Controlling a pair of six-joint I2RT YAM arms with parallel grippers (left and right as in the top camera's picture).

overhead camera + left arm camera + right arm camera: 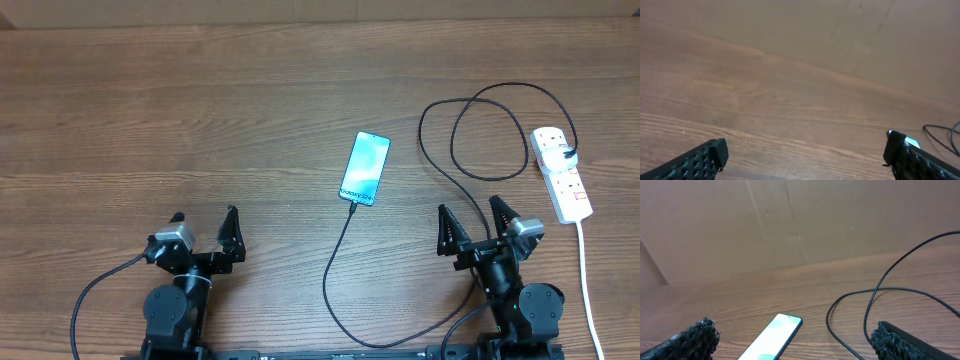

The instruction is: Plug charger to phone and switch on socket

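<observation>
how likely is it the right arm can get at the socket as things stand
Probably yes. The right gripper is open and empty, and the socket lies just ahead, off to its right, with bare table between. The charger loops mostly left of that path.

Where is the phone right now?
In the overhead view, the phone lies screen-up mid-table, left of the socket, the charger reaching its near end.

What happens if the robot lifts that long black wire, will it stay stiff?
Probably not: the charger lies in loose loops, so it would likely droop. It looks thin, so probably light. One end meets the phone, so a pull might drag the phone along.
</observation>
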